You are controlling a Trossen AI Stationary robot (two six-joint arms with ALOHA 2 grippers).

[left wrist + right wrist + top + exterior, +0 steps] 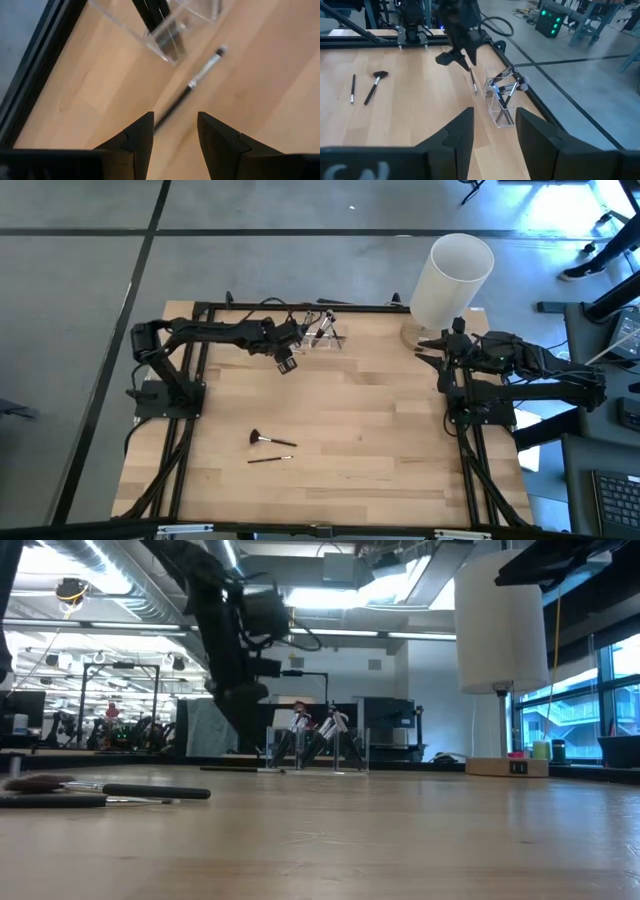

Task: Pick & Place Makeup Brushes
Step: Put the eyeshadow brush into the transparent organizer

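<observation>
A clear holder (322, 330) stands near the table's far edge, with several dark brushes leaning in it (506, 86). One thin brush with a silvery ferrule (200, 77) lies flat on the table beside the holder. My left gripper (175, 125) hovers open above this brush's handle end, clear of it. A fan-shaped brush (262, 439) and a thin brush (270, 459) lie flat on the table toward the near side. My right gripper (494, 130) is open and empty at the table's right edge.
A tall white cylinder (455, 275) on a wooden base stands at the far right corner, next to my right arm. A black frame rail (300, 307) runs along the far edge behind the holder. Bare wood lies across the table's middle and right.
</observation>
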